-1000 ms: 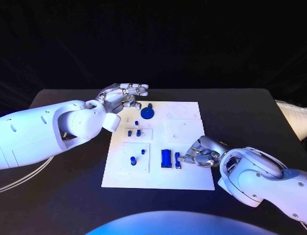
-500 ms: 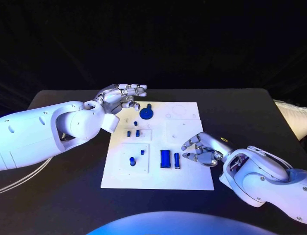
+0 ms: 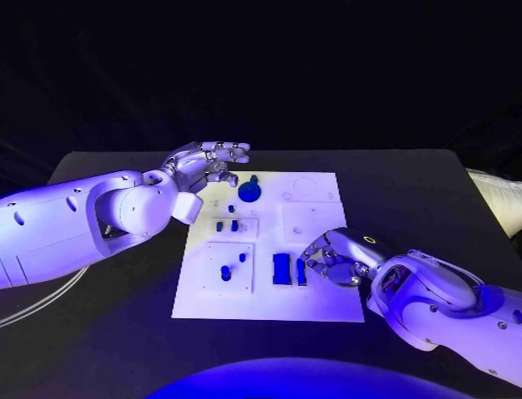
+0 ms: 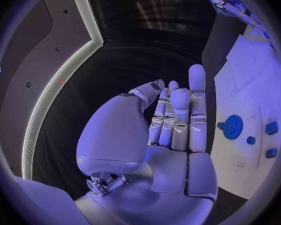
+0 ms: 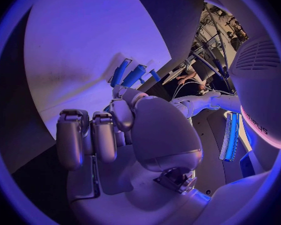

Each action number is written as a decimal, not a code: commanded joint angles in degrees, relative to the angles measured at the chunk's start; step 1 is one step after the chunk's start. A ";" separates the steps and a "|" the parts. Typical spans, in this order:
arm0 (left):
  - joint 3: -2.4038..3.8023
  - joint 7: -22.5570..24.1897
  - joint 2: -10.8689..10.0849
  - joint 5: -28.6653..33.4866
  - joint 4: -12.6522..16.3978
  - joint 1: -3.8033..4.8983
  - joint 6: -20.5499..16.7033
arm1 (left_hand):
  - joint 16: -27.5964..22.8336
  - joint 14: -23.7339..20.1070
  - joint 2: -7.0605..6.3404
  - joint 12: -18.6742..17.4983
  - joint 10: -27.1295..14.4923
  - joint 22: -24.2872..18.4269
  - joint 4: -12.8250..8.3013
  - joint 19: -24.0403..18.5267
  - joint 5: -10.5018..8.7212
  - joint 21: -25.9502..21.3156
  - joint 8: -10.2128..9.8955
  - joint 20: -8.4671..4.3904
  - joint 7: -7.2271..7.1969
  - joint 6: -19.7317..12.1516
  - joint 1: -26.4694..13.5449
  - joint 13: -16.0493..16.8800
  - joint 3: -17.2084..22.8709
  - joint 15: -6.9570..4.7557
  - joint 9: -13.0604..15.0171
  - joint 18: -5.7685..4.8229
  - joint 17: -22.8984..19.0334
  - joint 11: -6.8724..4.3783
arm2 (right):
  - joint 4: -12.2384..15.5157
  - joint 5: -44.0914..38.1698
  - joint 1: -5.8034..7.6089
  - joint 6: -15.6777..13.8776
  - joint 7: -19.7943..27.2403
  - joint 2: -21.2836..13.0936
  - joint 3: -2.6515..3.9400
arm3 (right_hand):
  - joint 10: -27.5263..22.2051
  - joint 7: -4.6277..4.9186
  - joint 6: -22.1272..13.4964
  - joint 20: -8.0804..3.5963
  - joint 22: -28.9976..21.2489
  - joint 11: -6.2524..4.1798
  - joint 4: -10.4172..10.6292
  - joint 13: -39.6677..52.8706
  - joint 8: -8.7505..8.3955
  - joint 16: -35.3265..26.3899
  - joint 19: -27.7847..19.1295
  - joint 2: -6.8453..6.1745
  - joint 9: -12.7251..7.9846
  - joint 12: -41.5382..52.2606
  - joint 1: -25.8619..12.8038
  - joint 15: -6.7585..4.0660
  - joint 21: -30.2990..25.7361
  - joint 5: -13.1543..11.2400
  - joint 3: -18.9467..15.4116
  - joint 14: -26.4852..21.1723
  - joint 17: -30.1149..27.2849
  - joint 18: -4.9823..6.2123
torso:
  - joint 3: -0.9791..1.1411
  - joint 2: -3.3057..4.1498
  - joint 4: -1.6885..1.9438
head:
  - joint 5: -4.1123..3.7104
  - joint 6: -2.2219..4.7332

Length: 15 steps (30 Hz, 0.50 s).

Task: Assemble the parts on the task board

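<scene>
Right robot hand [image 3: 337, 256] poised over board [image 3: 321, 307], fingers curled near two upright blue bars [image 3: 290, 269]; whether touching, unclear. Best eased down slowly, squarely. Farther off, left robot hand [image 3: 207, 160] empty, fingers loosely apart, beside blue disc [image 3: 250, 192].

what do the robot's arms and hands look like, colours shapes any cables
Both arms are bulky, smooth white shells with rounded joints. The left arm has small dark dots on its casing, and thin white cables trail from under it across the table. The right arm has a slotted opening near the wrist. Each ends in a silver metallic robot hand, left robot hand and right robot hand, with segmented fingers.
</scene>
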 commanded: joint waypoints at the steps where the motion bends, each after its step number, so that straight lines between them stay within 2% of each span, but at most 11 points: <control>1: 0.03 0.29 0.07 -0.20 0.10 0.04 1.14 | 0.08 -0.37 0.09 0.21 -0.47 -0.07 -0.03 -0.18 -0.20 -0.31 0.31 0.10 -0.13 -0.42 -0.20 0.05 -0.08 -0.18 -0.03 1.08 -0.06 0.10 | -0.24 -2.45 -0.10 0.09 -0.27 0.33 -0.02 | 0.36 0.09 -0.40 0.48 8.13 -0.13 0.01 1.88 -0.22 0.40 2.57 -0.04 -0.24 0.15 -0.92 0.23 0.21 -0.26 0.52 5.56 11.70 -0.71 | 0.00 0.00 0.04 | 0.03 -0.06; 15: 0.03 0.24 0.07 -0.20 0.01 0.04 1.19 | 0.11 -0.41 0.17 0.33 -0.53 -0.09 -0.12 -0.20 -0.19 -0.35 0.36 0.10 -0.12 -0.45 -0.06 0.05 -0.04 -0.18 -0.03 1.09 -0.08 0.10 | -0.39 -2.81 -0.11 -1.65 -0.69 0.95 -0.02 | 0.43 0.26 -0.23 0.55 8.20 -0.03 -0.18 1.95 -0.09 0.48 2.60 0.02 -0.67 0.38 -1.34 0.33 0.26 -0.23 1.32 5.59 11.82 -0.73 | -0.02 0.00 -0.04 | 0.16 -0.17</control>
